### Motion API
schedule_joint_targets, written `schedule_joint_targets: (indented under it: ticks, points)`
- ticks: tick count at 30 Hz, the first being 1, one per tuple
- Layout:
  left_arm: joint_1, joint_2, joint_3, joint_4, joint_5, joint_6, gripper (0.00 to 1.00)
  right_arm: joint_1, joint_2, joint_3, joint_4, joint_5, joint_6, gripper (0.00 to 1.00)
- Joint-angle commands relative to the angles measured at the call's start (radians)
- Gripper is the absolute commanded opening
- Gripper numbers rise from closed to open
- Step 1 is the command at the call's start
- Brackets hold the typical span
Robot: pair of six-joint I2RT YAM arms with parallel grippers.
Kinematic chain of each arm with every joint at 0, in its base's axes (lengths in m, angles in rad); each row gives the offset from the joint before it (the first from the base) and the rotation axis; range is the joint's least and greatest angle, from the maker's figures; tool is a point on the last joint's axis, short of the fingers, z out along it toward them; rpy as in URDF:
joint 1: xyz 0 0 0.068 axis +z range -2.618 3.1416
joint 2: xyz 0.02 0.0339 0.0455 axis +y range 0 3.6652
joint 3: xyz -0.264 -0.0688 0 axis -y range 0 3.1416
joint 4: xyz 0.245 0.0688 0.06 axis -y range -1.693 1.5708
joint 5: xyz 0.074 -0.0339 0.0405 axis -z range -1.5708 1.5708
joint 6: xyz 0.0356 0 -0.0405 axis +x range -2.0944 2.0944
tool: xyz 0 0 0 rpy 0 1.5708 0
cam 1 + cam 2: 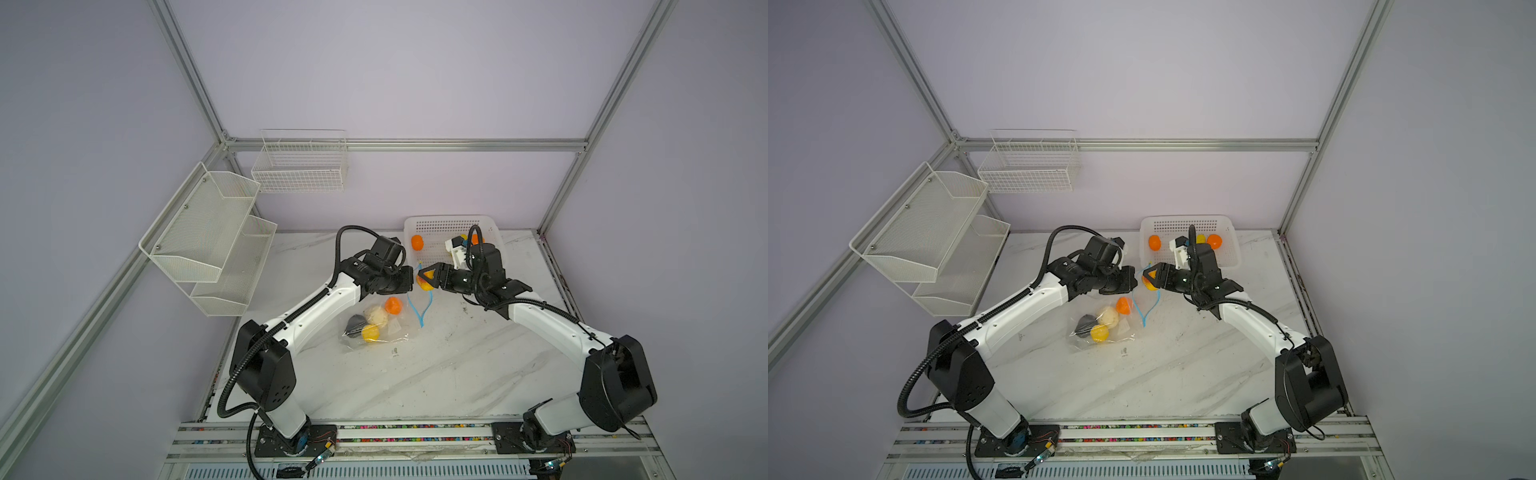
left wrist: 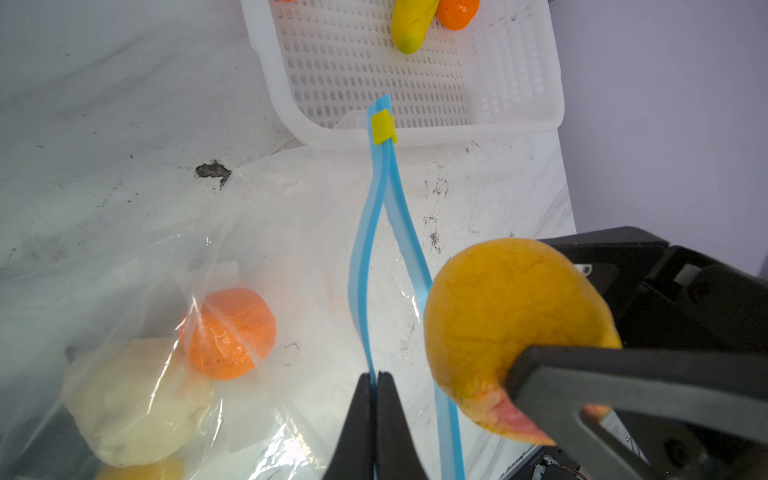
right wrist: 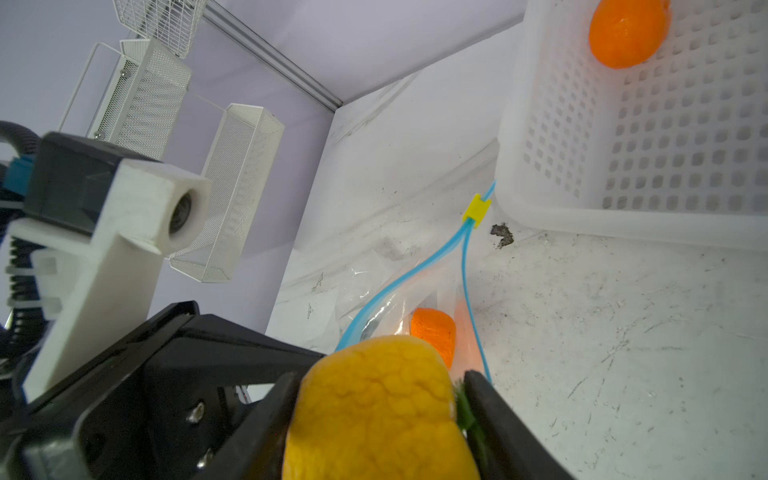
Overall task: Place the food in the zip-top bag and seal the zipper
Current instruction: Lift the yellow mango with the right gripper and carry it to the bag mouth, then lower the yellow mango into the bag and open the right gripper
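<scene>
Left gripper (image 2: 376, 382) pinches the clear crinkly plastic bag (image 2: 291, 228) by its light-blue zipper strip (image 2: 365, 249); right gripper (image 3: 382, 382) clamps a yellow toy fruit (image 2: 498, 311), due inside next.

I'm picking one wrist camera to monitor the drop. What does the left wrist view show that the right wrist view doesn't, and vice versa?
Left wrist only: the left hand pinched shut on one lip of the zipper, the cream bulb in the bag, the elongated yellow fruit in the basket. Right wrist only: the mesh wall shelves. Both: the right hand holding the yellow fruit by the bag's open mouth, the yellow slider, an orange ball bagged.
</scene>
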Motion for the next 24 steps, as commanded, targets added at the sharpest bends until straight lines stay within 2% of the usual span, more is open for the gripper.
schedule_joint_targets:
  ticks: [1,24]
  points:
    - [0.004,-0.035,0.002,0.04,0.009,-0.004,0.0,0.01,0.013,-0.008,0.037,-0.009,0.014,0.63]
    - [0.003,-0.056,-0.009,0.039,0.006,-0.01,0.0,0.015,0.048,-0.028,0.03,-0.008,-0.01,0.65]
